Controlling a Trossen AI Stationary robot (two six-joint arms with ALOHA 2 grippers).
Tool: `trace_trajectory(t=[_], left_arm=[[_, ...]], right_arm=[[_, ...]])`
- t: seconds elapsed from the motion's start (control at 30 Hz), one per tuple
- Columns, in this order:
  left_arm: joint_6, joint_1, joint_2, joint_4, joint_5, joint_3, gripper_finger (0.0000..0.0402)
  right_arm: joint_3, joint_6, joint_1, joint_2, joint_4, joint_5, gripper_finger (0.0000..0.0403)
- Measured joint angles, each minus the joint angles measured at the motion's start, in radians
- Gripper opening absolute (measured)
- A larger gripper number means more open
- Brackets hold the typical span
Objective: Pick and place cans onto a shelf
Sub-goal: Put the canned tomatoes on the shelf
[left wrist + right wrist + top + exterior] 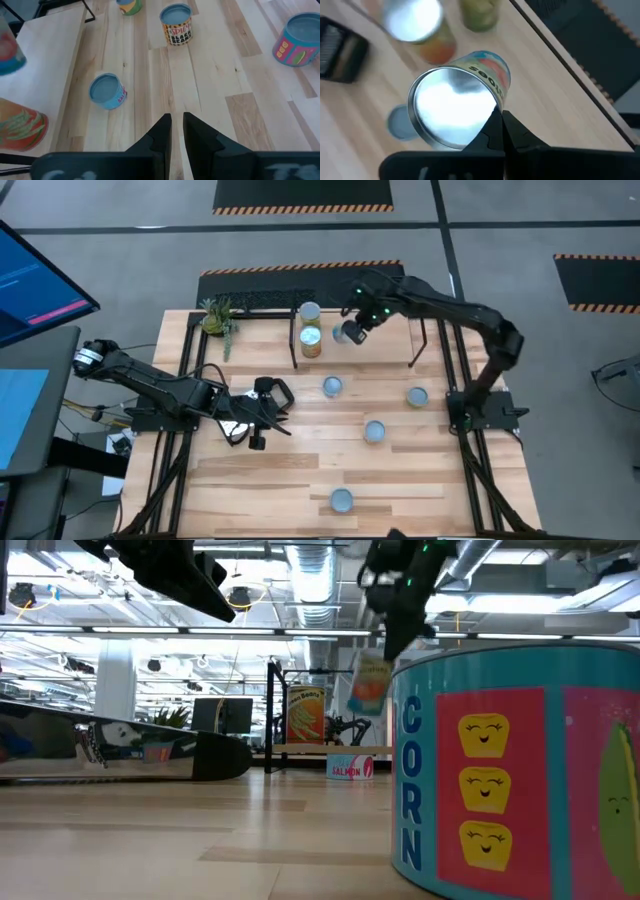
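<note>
- High view: right gripper holds a can by its rim above the shelf, beside two cans standing there; four more on the desk.
- Low view: a corn can fills the foreground.
- Left wrist view: left gripper hovers over the desk, fingers narrow, empty.
- Right wrist view: fingers pinched on the tilted can's rim.

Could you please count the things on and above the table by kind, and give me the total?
Small cylindrical tins with silvery-blue tops: 7 (one held by the right tool)
Low light-wood shelf on black wire legs: 1
Small green plant: 1
Silvery tray with black handles: 1
Total: 10
</note>
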Motion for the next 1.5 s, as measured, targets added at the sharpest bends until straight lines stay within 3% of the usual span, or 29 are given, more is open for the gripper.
trace_trajectory(t=[0.13, 0.33, 0.6, 0.77, 1.2, 1.5], left_arm=[[0.000, 0.000, 0.000, 0.000, 0.000, 0.000, 0.0038], [0.000, 0.000, 0.000, 0.000, 0.000, 0.000, 0.0038], [0.000, 0.000, 0.000, 0.000, 0.000, 0.000, 0.0038], [0.000, 0.000, 0.000, 0.000, 0.000, 0.000, 0.0038], [-0.001, 0.000, 0.000, 0.002, 0.000, 0.000, 0.0038], [-0.002, 0.000, 0.000, 0.001, 0.000, 0.000, 0.0038]], right_arm=[[0.001, -0.026, -0.031, 0.066, 0.031, -0.048, 0.0000], [0.118, -0.044, -0.063, 0.152, 0.035, -0.055, 0.0000], [0.329, -0.025, -0.106, 0.300, -0.150, -0.055, 0.0000], [0.399, -0.026, -0.106, 0.375, -0.175, -0.058, 0.0000], [0.461, -0.029, -0.140, 0.407, -0.211, -0.071, 0.0001], [0.461, -0.025, -0.079, 0.407, -0.296, -0.105, 0.0001]])
